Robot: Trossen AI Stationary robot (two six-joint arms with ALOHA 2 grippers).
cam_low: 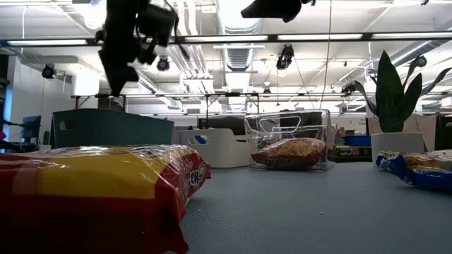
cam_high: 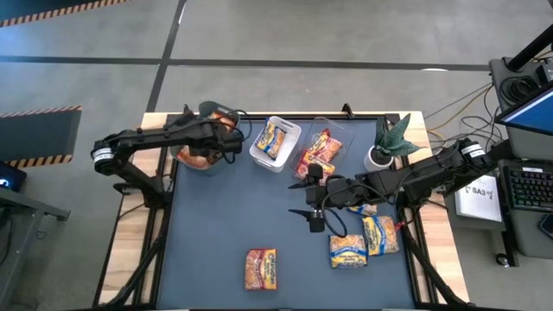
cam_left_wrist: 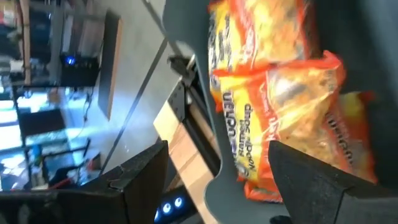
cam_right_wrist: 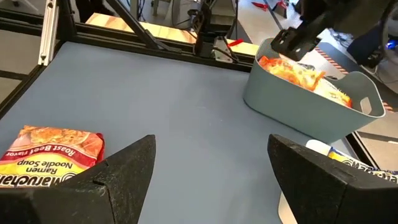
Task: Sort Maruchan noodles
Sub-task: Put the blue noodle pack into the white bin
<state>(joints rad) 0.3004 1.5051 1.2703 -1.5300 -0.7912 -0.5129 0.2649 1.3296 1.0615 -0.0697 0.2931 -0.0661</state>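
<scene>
Tabletop packet (cam_right_wrist: 46,155) beyond right gripper (cam_right_wrist: 211,177)

We are counting three bins: grey-green (cam_high: 200,157), white (cam_high: 275,142), clear (cam_high: 321,151) | four loose packets lying on the counter (cam_high: 216,233): three blue-and-yellow (cam_high: 348,251) (cam_high: 380,234) (cam_high: 364,208), one orange-red (cam_high: 261,269) | one potted plant (cam_high: 389,142) | two claws (cam_high: 232,138) (cam_high: 308,199)

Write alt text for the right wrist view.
The open right gripper hovers over the blue-grey table, with a red roast beef ramen packet lying nearby. Farther off, the left gripper hangs over a grey-green bin holding orange packets.
</scene>
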